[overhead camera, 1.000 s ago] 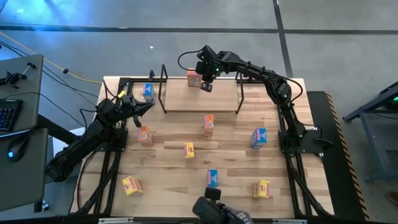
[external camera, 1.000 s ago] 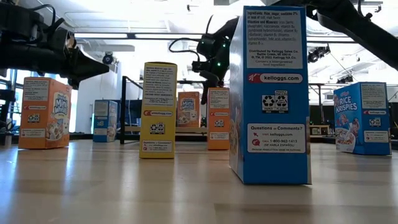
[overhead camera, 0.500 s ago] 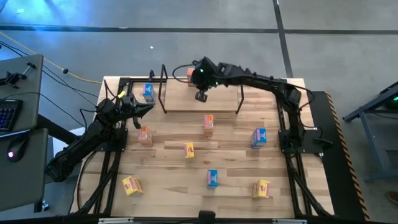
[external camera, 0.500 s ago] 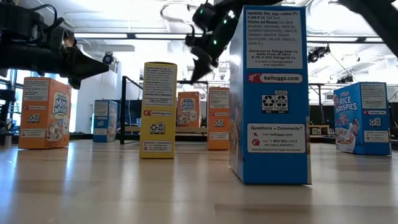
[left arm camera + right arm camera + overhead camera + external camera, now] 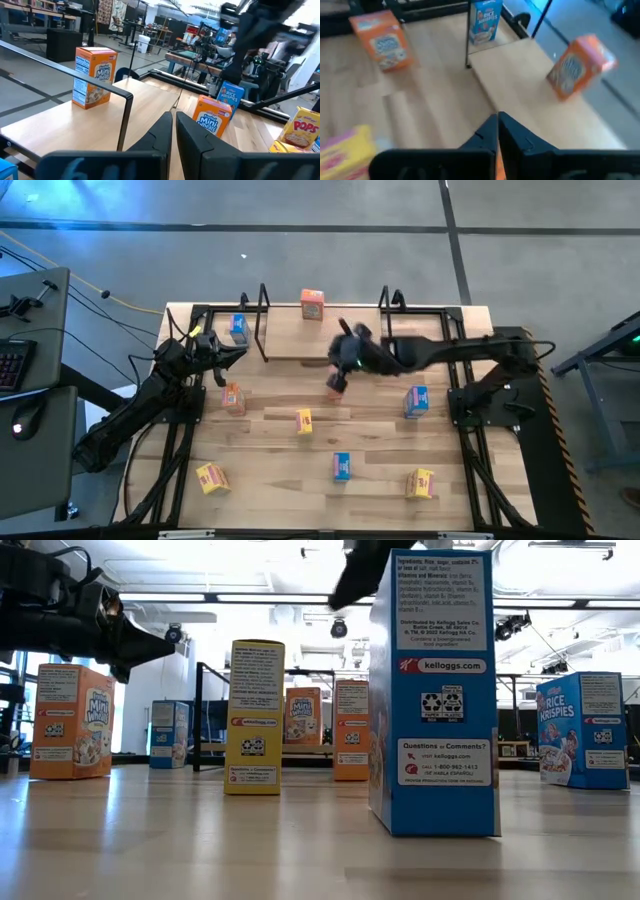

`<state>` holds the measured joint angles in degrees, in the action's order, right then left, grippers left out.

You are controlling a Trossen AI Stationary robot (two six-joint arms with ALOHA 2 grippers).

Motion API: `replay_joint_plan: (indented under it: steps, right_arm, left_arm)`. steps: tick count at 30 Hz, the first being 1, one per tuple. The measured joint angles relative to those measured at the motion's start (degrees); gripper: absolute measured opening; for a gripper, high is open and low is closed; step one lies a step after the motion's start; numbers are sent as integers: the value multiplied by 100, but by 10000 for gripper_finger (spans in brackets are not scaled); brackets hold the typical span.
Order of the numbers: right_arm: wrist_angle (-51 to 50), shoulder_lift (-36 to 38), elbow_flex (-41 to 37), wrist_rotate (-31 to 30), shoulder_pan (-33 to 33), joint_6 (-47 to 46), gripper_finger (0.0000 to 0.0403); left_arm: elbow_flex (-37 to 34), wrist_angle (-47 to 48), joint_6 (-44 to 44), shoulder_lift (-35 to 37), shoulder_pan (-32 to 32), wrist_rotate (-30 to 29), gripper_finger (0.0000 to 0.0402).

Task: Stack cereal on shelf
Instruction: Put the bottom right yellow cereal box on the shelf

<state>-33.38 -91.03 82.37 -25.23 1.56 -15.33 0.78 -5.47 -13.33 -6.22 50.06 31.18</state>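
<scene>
Shelf [image 5: 300, 345]: one orange box [image 5: 312, 304], beyond right claw [image 5: 335, 384]; eight boxes left on bench [image 5: 270, 450]. Right claw: fingers together, empty, over an orange box [image 5: 336, 374]. Left claw [image 5: 236, 349]: together, idle, far left

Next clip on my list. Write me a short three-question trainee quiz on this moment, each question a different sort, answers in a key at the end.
1. True or false: two cereal boxes stand on the shelf.
2. Multiple choice: the right gripper is over which thing? A) the orange box on the shelf; B) the orange box on the table just in front of the shelf; C) the yellow box at the table's middle.
3. Fill in: the left gripper waits near the shelf's left end, beside a ____ box.

Key: 1 false, only one orange box is on it. 2 B. 3 blue.
</scene>
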Motion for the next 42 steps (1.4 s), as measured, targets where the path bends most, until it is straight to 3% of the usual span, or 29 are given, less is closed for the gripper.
replay_joint_plan:
  steps: [6, 13, 18, 21, 25, 37, 42]
  right_arm:
    - [-1894, 114, 234, -191, 899, -2686, 24]
    - [-3263, 116, 275, 791, 1997, -6198, 157]
    - [-3630, 114, 275, 1000, 2997, -8627, 265]
    - [-3928, 86, 275, 1175, 3631, -10089, 302]
    - [-4317, -67, 267, 1803, 4351, -11671, 317]
    - [-4083, -486, 264, 3114, 4465, -12075, 319]
    - [-3957, -666, 264, 3236, 4459, -12118, 319]
  left_arm:
    - [0, 3, -3, -2, -30, -2, 16]
    - [0, 6, -1, -2, -106, -2, 16]
    - [0, 6, -1, -2, -169, -4, 16]
    - [0, 6, 1, -1, -209, -9, 16]
    - [0, 6, 1, -2, -257, -10, 16]
    - [0, -31, -52, -2, -280, -13, 16]
    - [0, -31, -56, -2, -280, -11, 16]
